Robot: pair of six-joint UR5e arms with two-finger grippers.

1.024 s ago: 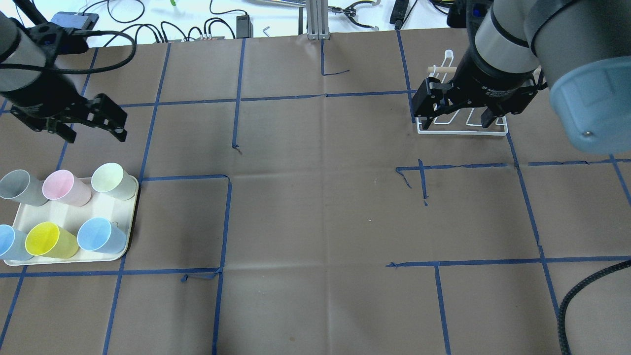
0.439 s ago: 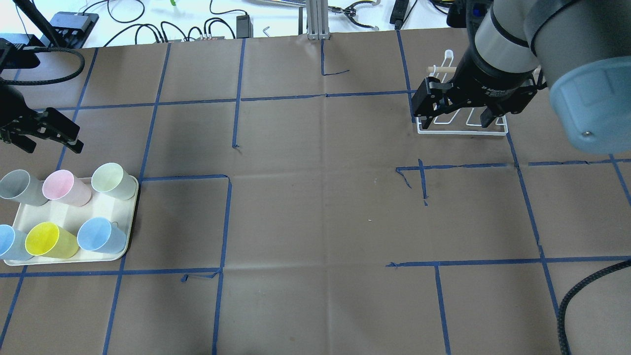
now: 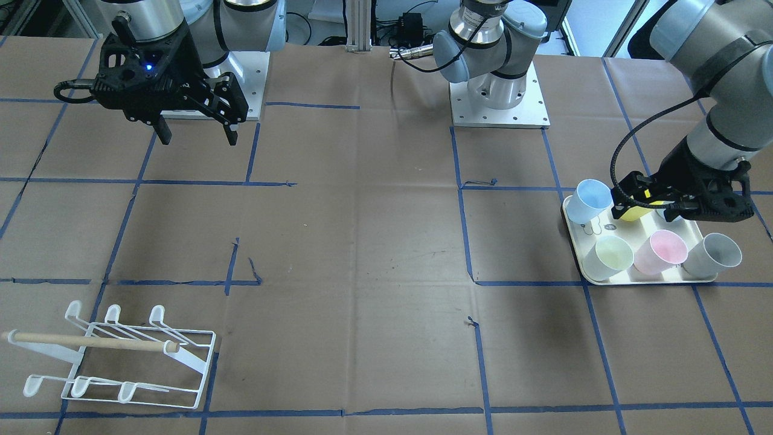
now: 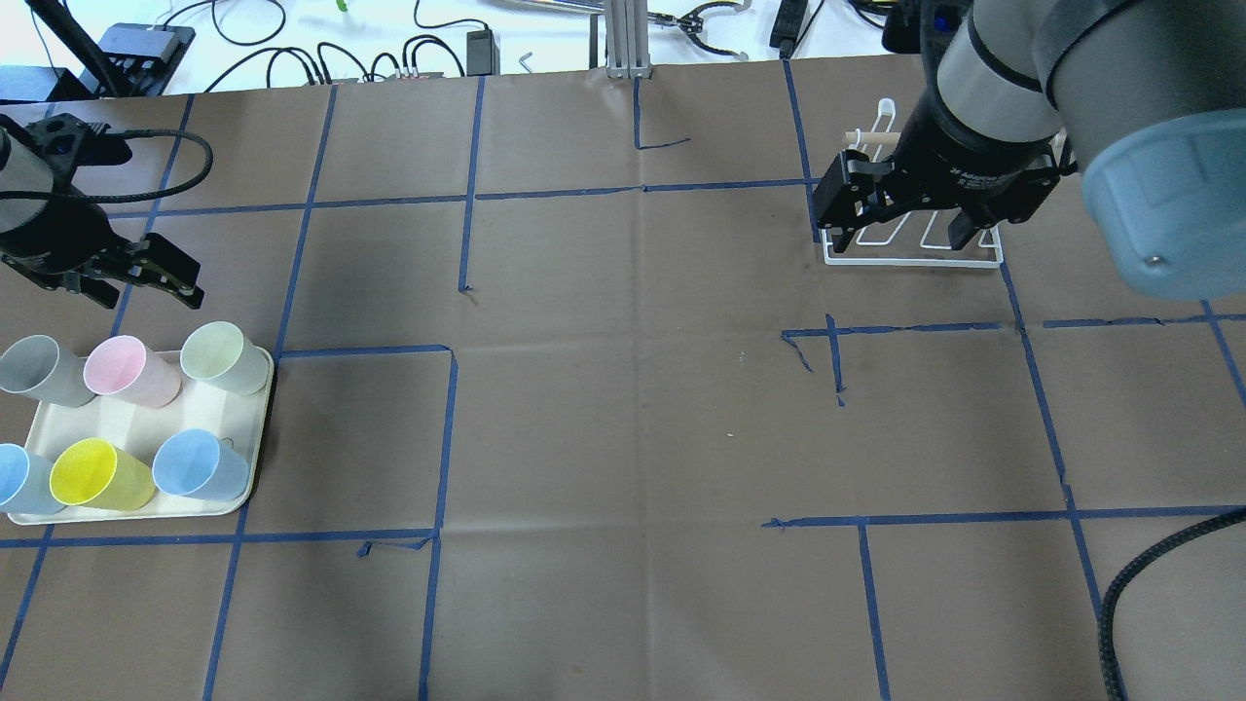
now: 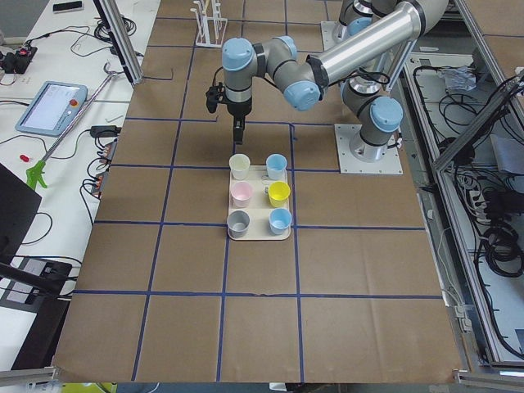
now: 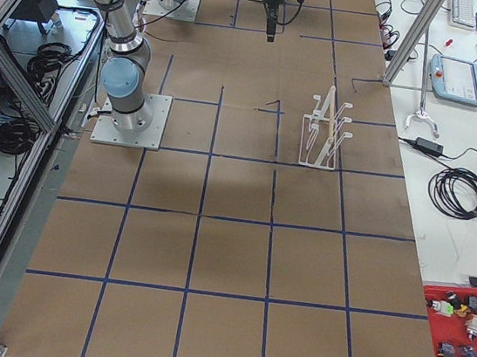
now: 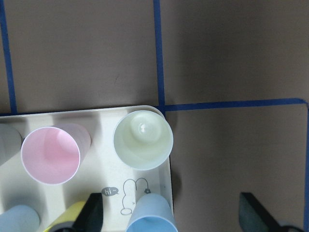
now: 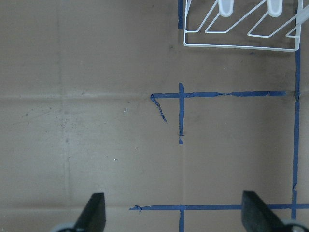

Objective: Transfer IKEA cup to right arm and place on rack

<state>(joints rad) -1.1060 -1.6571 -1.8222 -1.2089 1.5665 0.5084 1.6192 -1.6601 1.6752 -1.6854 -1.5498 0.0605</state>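
Worktop: brown paper, blue tape grid, and the action is split between its two ends, cups at one and rack at the other.
Right arm: up high at the rack end, waiting its turn.
Left arm: reaching out over the tray end.
Rack: white wire with a wooden rod across, every prong bare, well apart from the cups.
Tray: cream, carrying all six cups in two rows, upright, mouths up, close together.
Right tool: fingers spread wide, empty, hanging above bare worktop near the rack.
Left tool: fingers wide apart with nothing between them, raised over the tray's outer edge. Its wrist view looks straight down into the pale green cup.
Cups: none lifted, all on the tray. I can't tell which one goes first; the pale green corner cup is my guess, since it sits nearest the middle of the wrist view.
Handling: they look like thin plastic tumblers, so probably very light and stiff enough, though a hard squeeze could flex the wall. Smooth and tapered, so one could slide down out of a loose grip.
Where to hold: the neighbours crowd in, so I'd pinch the rim, one finger inside and one outside, from the open worktop side. That leaves the lower body free for the right tool at the hand-over.
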